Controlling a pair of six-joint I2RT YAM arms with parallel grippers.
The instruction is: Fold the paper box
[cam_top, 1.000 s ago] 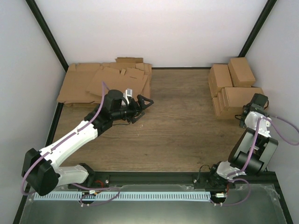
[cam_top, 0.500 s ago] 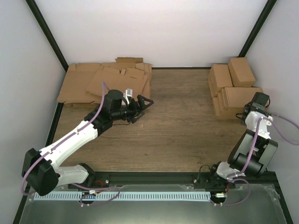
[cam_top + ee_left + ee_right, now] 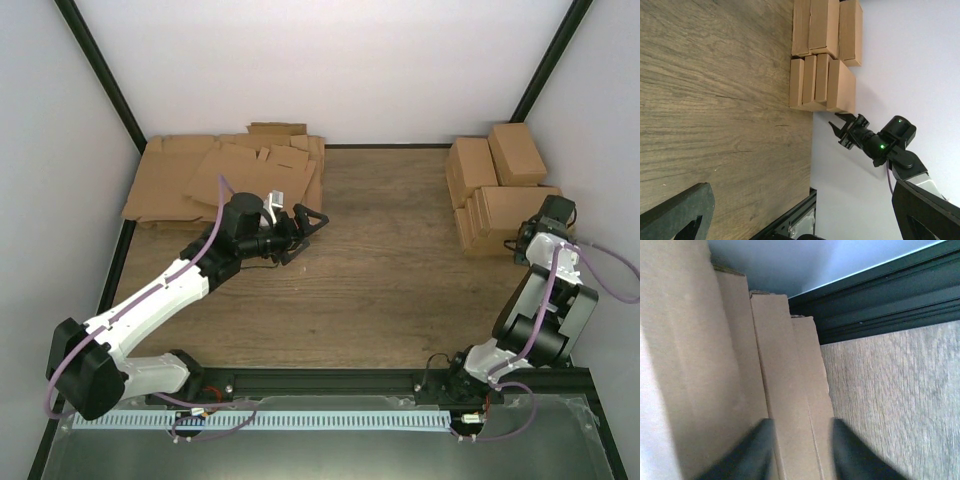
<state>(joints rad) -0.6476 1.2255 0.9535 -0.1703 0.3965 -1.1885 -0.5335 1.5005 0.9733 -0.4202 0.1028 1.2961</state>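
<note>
two arms are reaching apart in the top view. the left gripper (image 3: pixel 303 235) is hovering with its jaws spread wide, and the sheets (image 3: pixel 200 180) are lying just beyond it. the right gripper (image 3: pixel 519 243) is sitting right at the boxes (image 3: pixel 500 190) ahead of it. the left wrist view is showing the left fingers (image 3: pixel 675 215) gaping. the right wrist view is showing blurred right fingers (image 3: pixel 752 450) straddling the box (image 3: pixel 795 405), which is standing on edge. whether they are gripping it, i cannot tell.

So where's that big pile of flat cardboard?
In the top view, the pile of flat cardboard sheets lies at the far left corner of the table, just beyond the left gripper.
</note>
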